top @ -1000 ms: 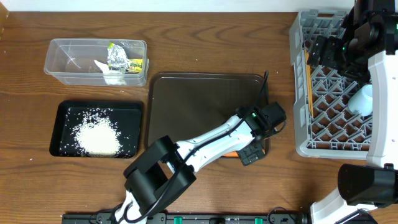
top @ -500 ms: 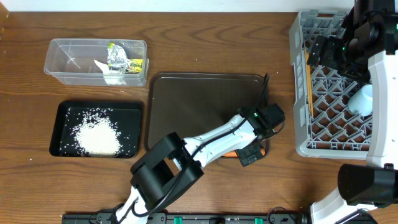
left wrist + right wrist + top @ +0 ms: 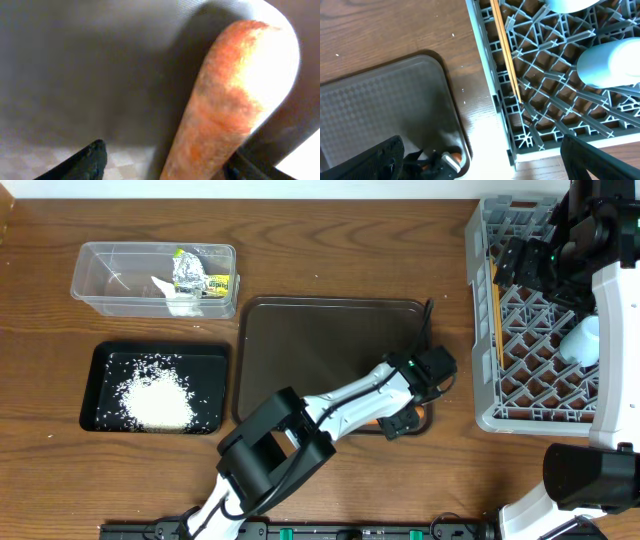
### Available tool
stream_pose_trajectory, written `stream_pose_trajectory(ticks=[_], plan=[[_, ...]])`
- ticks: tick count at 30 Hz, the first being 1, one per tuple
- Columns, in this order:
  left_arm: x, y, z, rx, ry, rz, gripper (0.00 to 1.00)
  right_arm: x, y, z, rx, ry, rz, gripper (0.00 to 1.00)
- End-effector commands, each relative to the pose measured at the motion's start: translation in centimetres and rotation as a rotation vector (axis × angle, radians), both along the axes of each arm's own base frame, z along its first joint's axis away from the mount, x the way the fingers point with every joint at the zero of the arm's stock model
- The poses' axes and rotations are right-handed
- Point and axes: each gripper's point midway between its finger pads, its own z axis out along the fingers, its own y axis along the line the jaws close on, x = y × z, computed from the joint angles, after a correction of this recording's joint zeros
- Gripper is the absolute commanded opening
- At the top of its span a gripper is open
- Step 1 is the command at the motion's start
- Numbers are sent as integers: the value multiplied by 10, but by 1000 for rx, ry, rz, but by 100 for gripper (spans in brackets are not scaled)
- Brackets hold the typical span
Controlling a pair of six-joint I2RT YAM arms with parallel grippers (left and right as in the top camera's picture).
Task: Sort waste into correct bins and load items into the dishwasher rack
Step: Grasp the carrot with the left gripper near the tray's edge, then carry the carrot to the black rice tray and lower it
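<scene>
Overhead
Left end effector (image 3: 405,423): down at the near right corner of the brown tray (image 3: 310,350); from above I cannot tell how its jaws stand.
Right end effector (image 3: 515,265): over the far end of the dishwasher rack (image 3: 482,380), at the right side of the worktop (image 3: 350,270).
Black tray (image 3: 86,390): holds the white rice (image 3: 155,400), heaped in the middle with loose grains around.
Clear tub (image 3: 100,275): holds the foil ball (image 3: 188,270), the tissue (image 3: 175,295) and the yellow-green wrapper (image 3: 218,283).

Left wrist
Left end effector (image 3: 167,160): closing, fingers still apart around the carrot.
Carrot (image 3: 225,115): lies on the brown tray (image 3: 75,65) between the fingers, close against the right-hand one (whether they touch is unclear).

Right wrist
Right end effector (image 3: 485,160): released, fingers far apart, gripping nothing.
Dishwasher rack (image 3: 545,100): carries the chopsticks (image 3: 506,55) along its left edge and the light blue cup (image 3: 610,62) on its side.
Carrot (image 3: 452,159): an orange bit in the tray's corner nearest the rack.
</scene>
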Motion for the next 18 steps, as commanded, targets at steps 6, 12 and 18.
stream_pose_trajectory(ticks=[6, 12, 18], plan=[[11, 16, -9, 10, 36, 62, 57, 0, 0, -2, 4, 7, -10, 99], [20, 24, -8, 5, 37, 156, 50, 0, 0, -2, 4, 7, -10, 99], [33, 28, 5, -28, 19, 242, 30, 0, 0, -2, 4, 7, -10, 99]])
